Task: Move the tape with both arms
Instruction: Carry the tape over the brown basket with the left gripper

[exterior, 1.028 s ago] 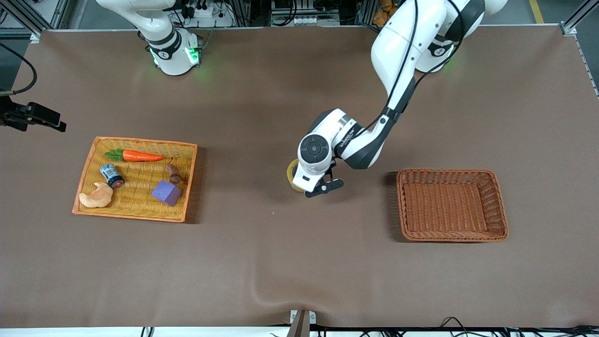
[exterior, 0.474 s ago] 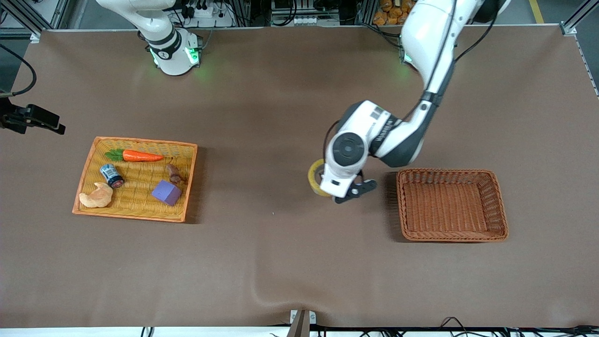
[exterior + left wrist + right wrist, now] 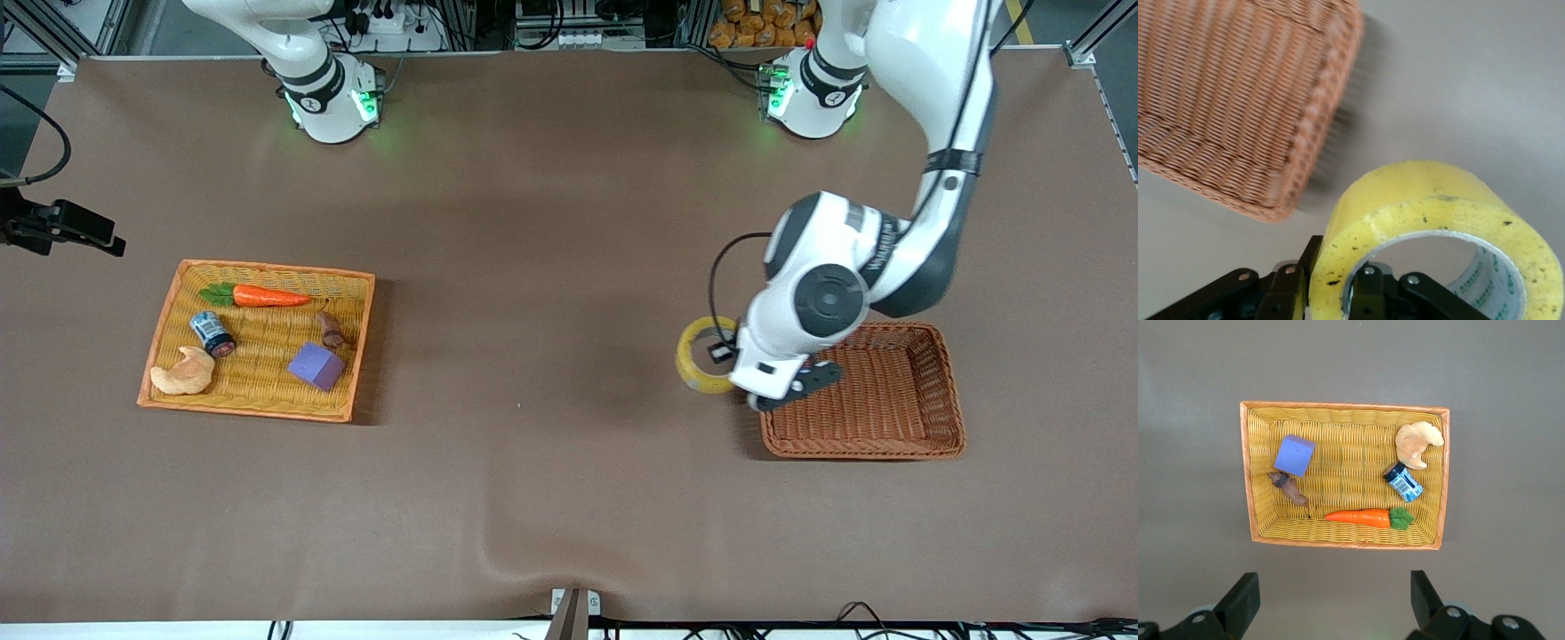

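Observation:
The yellow tape (image 3: 700, 357) is a translucent ring with a pale core; it fills the lower right of the left wrist view (image 3: 1425, 200). My left gripper (image 3: 722, 356) is shut on the roll's wall, one finger inside the hole and one outside (image 3: 1331, 293). It holds the tape in the air over the table, just beside the brown wicker basket (image 3: 889, 446) at that basket's edge toward the right arm's end. The basket's corner also shows in the left wrist view (image 3: 1318, 120). My right gripper (image 3: 1331, 600) is open and empty, high over the table beside the yellow basket (image 3: 1338, 407); it shows at the left edge of the front view.
The yellow basket (image 3: 258, 412) toward the right arm's end holds a purple cube (image 3: 316, 365), a carrot (image 3: 267, 297), a croissant (image 3: 182, 373), a small jar (image 3: 212, 333) and a brown piece (image 3: 331, 329).
My left arm has carried the tape from the middle of the table toward the left arm's end, up to the brown basket's edge. The right arm has not moved.

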{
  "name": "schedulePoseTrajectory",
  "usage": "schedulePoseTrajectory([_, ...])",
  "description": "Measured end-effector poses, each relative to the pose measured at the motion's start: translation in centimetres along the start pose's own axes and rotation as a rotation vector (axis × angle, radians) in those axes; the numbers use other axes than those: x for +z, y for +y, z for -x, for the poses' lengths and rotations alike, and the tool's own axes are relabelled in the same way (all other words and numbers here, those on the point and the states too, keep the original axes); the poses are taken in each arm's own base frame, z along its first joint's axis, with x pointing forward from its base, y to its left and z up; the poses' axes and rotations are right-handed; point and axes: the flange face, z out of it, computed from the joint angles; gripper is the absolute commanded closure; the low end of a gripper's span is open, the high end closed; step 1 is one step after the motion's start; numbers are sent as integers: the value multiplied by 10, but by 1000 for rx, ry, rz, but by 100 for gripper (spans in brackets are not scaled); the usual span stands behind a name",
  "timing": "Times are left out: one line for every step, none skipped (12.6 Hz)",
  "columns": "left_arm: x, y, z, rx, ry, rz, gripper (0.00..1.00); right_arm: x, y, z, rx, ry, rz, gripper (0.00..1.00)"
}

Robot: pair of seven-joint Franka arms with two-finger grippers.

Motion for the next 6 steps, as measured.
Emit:
schedulePoseTrajectory([1, -15, -14, -18, 9, -12, 100, 0, 0, 0, 0, 0, 0, 0])
schedulePoseTrajectory([1, -29, -27, -23, 15, -19, 100, 0, 0, 0, 0, 0, 0, 0])
schedulePoseTrajectory([1, -42, -38, -26, 15, -20, 100, 0, 0, 0, 0, 2, 0, 0])
schedulePoseTrajectory([2, -56, -49, -41, 13, -21, 100, -1, 0, 0, 0, 6, 0, 0])
schedulePoseTrajectory([4, -73, -62, -54, 15, -24, 100, -2, -1, -1, -1, 9, 1, 0])
schedulePoseTrajectory([7, -92, -76, -59, 21, -25, 100, -3, -1, -1, -1, 10, 1, 0])
